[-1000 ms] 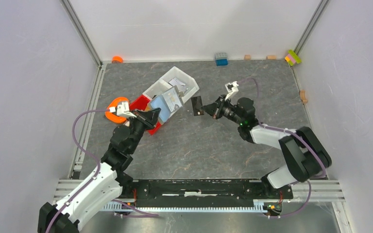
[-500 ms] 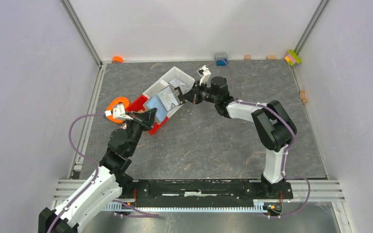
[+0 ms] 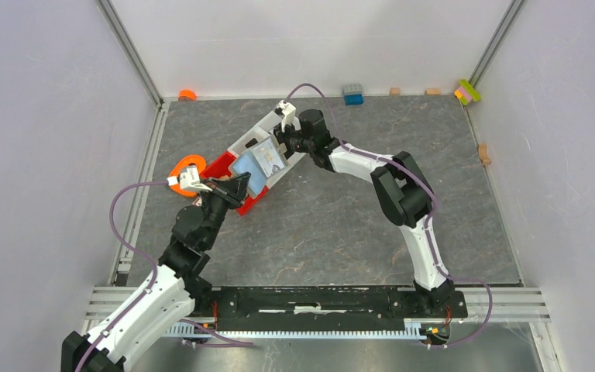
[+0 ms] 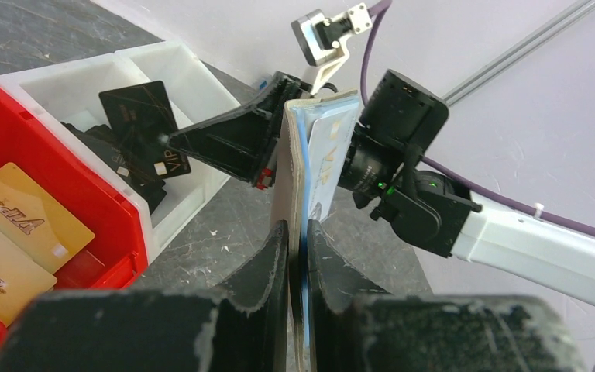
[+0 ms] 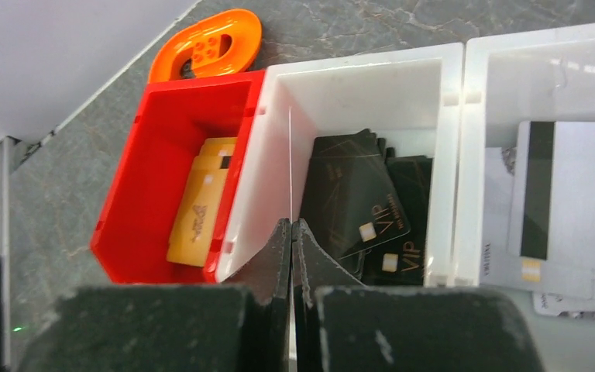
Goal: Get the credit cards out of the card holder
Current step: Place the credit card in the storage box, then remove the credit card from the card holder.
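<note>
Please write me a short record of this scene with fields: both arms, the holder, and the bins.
left gripper: jaws shut on the card holder
card holder: pale blue cards inside
right gripper: jaws shut on a black card, over the white bin
white bin: other black cards lying inside
red bin: gold cards inside

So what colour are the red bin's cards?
Gold cards with VIP lettering; clearest in left wrist view.

The table [image 3: 333, 232] lies open through its middle and out to 3 o'clock. At 11 o'clock it is crowded: red bin [image 3: 221, 167], white bins [image 5: 372, 66], the left gripper [image 4: 294, 232] clamping the card holder [image 4: 287, 178], the right gripper [image 5: 290, 225] pinching a black card [image 4: 139, 116].
</note>
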Robot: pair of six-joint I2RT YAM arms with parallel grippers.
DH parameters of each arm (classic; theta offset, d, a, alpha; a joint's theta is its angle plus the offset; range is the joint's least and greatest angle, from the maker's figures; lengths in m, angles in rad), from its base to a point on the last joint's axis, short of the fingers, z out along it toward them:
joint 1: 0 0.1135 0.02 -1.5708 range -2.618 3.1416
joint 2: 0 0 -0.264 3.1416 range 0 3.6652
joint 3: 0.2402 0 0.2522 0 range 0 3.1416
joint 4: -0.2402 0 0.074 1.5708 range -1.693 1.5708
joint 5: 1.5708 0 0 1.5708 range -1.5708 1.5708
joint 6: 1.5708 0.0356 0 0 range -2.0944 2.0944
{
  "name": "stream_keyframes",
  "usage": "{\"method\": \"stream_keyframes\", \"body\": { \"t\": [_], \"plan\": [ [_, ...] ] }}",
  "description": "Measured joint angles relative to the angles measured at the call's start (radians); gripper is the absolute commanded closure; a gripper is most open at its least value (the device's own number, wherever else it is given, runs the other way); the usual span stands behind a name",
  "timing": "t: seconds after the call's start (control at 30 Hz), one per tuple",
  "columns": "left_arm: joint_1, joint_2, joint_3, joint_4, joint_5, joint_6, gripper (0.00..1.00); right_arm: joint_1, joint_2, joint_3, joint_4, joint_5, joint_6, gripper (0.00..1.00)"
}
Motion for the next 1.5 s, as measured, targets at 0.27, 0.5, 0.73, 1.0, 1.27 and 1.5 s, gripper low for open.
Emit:
{"method": "stream_keyframes", "body": {
  "t": [0.27,0.5,0.73,1.0,1.27,1.5],
  "plan": [
    [0.0,0.0,-0.005,0.006,0.003,0.0,0.98,0.0,0.1,0.115,-0.115,0.016,-0.072,0.68],
    [0.0,0.0,-0.007,0.006,0.004,0.0,0.98,0.0,0.094,0.111,-0.165,0.07,-0.094,0.6],
    [0.0,-0.001,-0.007,0.005,0.004,0.0,0.98,0.0,-0.133,-0.108,-0.148,0.191,-0.078,0.47],
    [0.0,0.002,-0.007,0.016,0.029,0.0,0.98,0.0,-0.465,-0.321,-0.076,0.415,-0.047,0.18],
    [0.0,0.031,-0.007,0.033,0.072,0.0,0.89,0.003,-0.89,-0.749,-0.07,0.756,-0.013,0.02],
    [0.0,0.109,-0.007,0.059,0.137,0.0,0.86,0.002,-1.229,-1.179,0.101,0.825,0.002,0.02]
  ]
}}
